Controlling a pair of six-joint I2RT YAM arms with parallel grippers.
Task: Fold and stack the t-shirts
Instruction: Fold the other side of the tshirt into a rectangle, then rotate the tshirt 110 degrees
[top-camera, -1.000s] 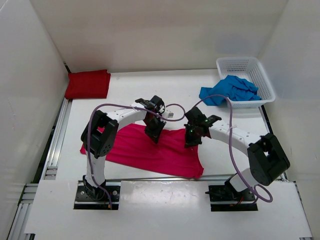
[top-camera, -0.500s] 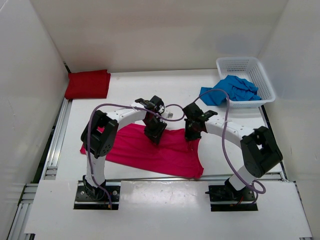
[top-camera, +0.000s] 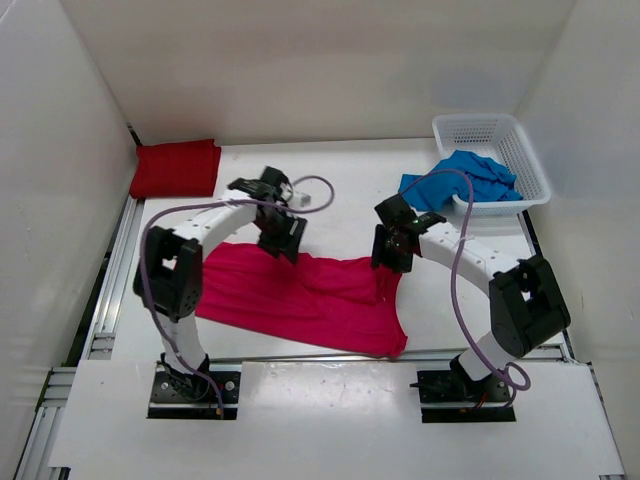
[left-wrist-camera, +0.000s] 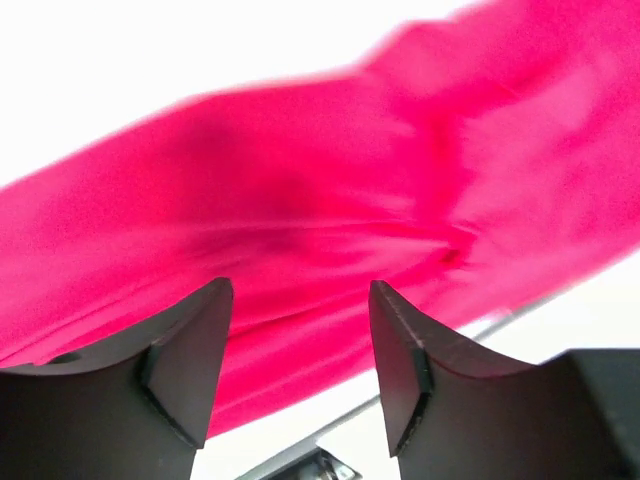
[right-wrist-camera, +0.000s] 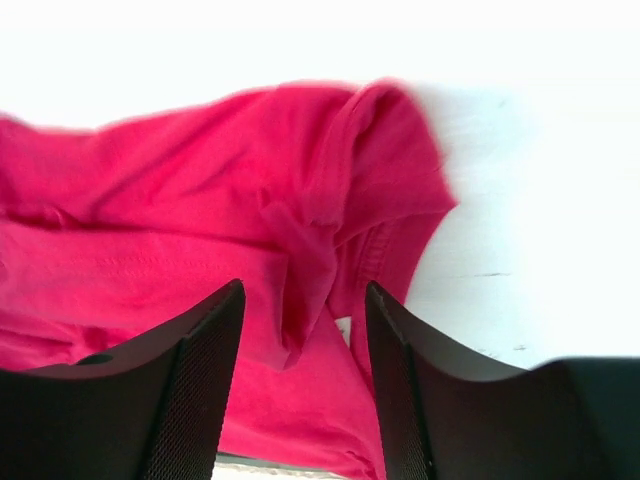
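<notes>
Top external view shows the left hand and the right hand both parted, gripping nothing, poised over the far edge of the pink-magenta t-shirt spread on the white surface.

Blown-out whites, blurred pink t-shirt

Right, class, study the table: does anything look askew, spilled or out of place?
The blue t-shirt spills crumpled over the near rim of the white basket onto the table. The pink t-shirt lies slanted and wrinkled, its right end bunched. The dark red t-shirt sits neatly folded in the far left corner.
</notes>
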